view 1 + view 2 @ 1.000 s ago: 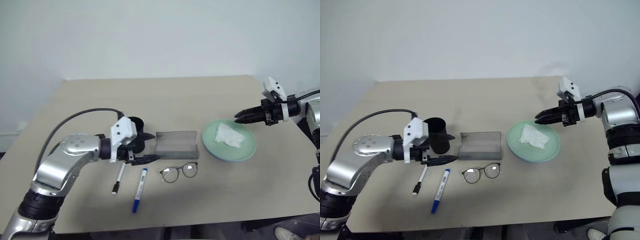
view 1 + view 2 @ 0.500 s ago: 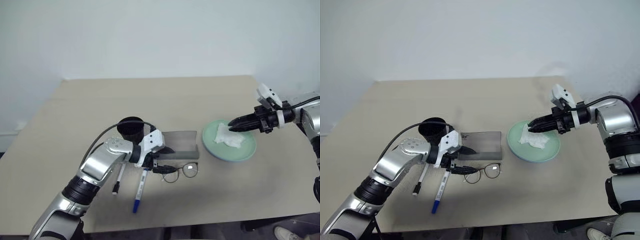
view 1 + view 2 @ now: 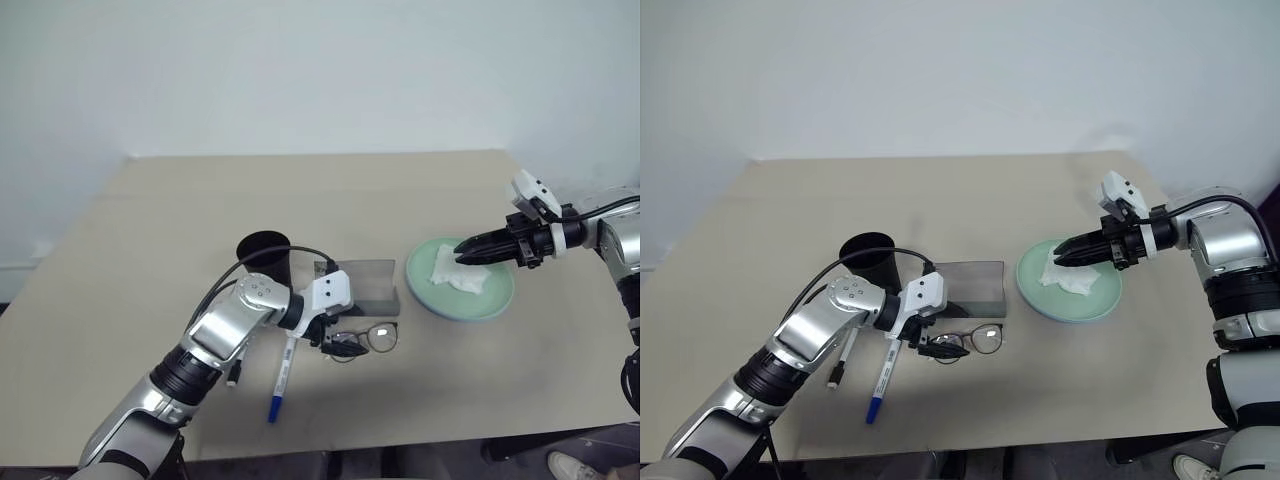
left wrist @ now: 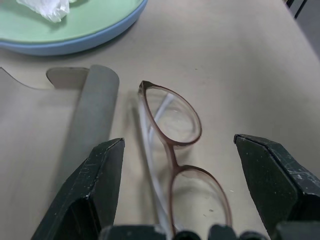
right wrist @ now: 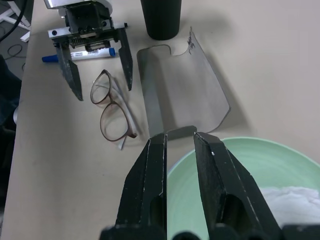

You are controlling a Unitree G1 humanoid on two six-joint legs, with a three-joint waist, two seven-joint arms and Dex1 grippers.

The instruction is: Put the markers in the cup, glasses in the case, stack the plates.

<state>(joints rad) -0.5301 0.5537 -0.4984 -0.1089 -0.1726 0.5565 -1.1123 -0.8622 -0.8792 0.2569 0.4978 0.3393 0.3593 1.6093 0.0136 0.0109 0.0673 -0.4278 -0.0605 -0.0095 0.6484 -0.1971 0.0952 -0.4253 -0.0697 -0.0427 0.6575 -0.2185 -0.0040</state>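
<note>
The glasses (image 4: 172, 135) lie folded on the table in front of the grey case (image 3: 365, 285), which lies open. My left gripper (image 3: 940, 348) is open low over the glasses, with one finger on each side of the frame. The black cup (image 3: 264, 258) stands upright left of the case. The blue-capped marker (image 3: 281, 382) lies near the front edge. The black-capped marker (image 3: 840, 362) is partly hidden by my left arm. The mint green plate (image 3: 470, 300) rests on a light blue plate whose rim (image 4: 75, 44) shows beneath it. My right gripper (image 3: 462, 258) hovers over the green plate, narrowly open, holding nothing.
A crumpled white tissue (image 3: 458, 274) lies on the green plate just under my right fingertips. The tan table (image 3: 200, 200) has open room behind the cup and case, and its front edge is close to the blue-capped marker.
My left arm swung right and down, from beside the cup to over the glasses, still open. My right gripper stays over the plate by the tissue.
</note>
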